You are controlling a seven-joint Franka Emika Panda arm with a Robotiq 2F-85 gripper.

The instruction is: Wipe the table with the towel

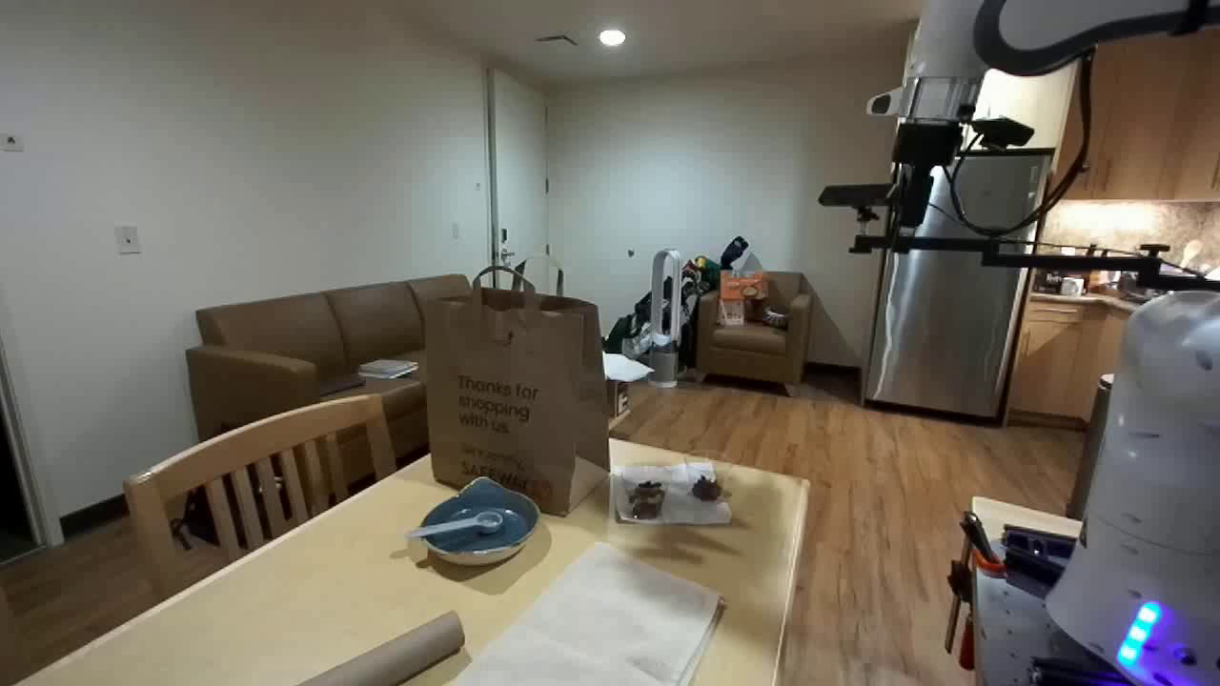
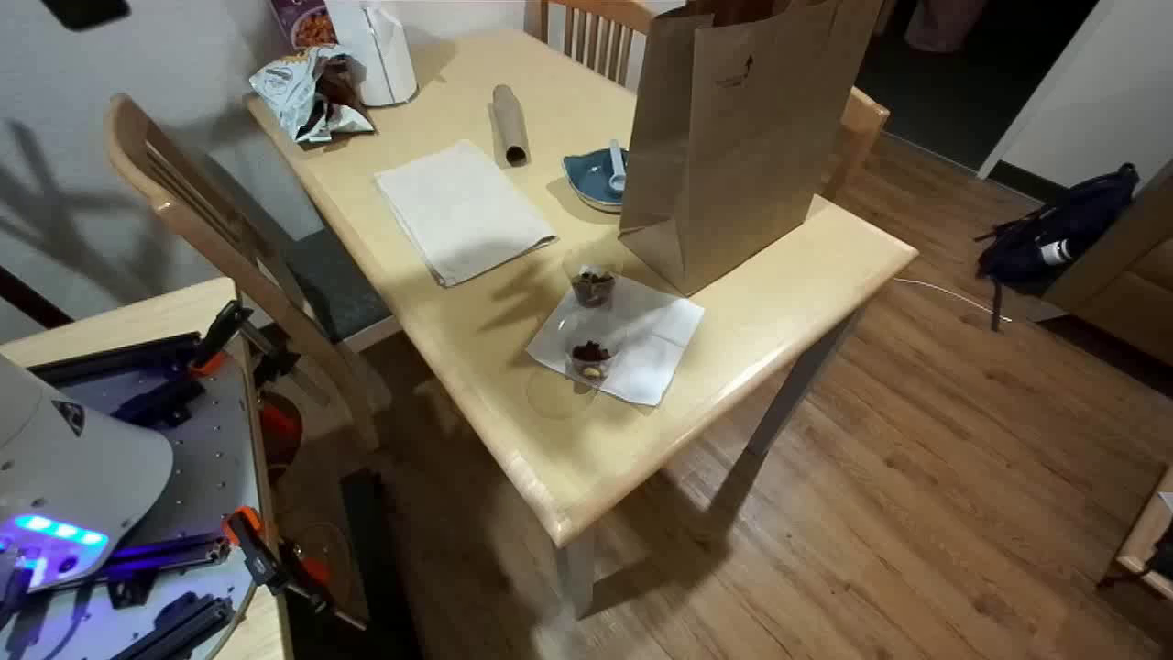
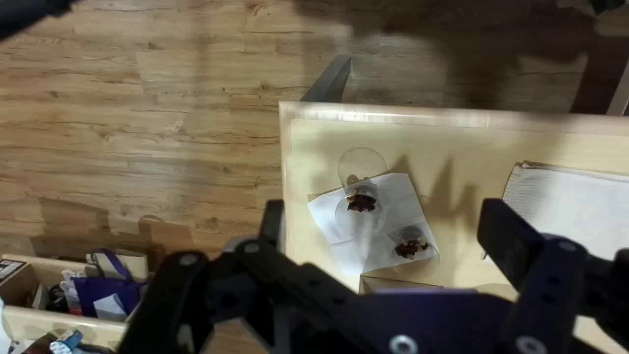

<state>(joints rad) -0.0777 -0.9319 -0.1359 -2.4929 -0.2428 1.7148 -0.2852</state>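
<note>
A folded white towel [image 2: 463,211] lies flat on the light wooden table [image 2: 761,307]. It also shows on the table in an exterior view [image 1: 600,619] and partly at the right of the wrist view [image 3: 570,211]. My gripper [image 3: 383,221] is open and empty, its two fingers wide apart. It is high above the table's corner, with the towel off to the right in the wrist view. In an exterior view the gripper [image 1: 915,205] hangs pointing down, well above the table height. The gripper is not visible in the exterior view that looks down on the table.
Two clear cups with dark contents [image 2: 594,286] [image 2: 589,357] stand on a white napkin [image 2: 655,339]. A tall brown paper bag [image 1: 515,400], a blue bowl [image 1: 515,524] with a spoon, and a cardboard tube [image 2: 509,119] are close by. A paper roll [image 2: 389,64] and snack bag [image 2: 307,92] stand farther back.
</note>
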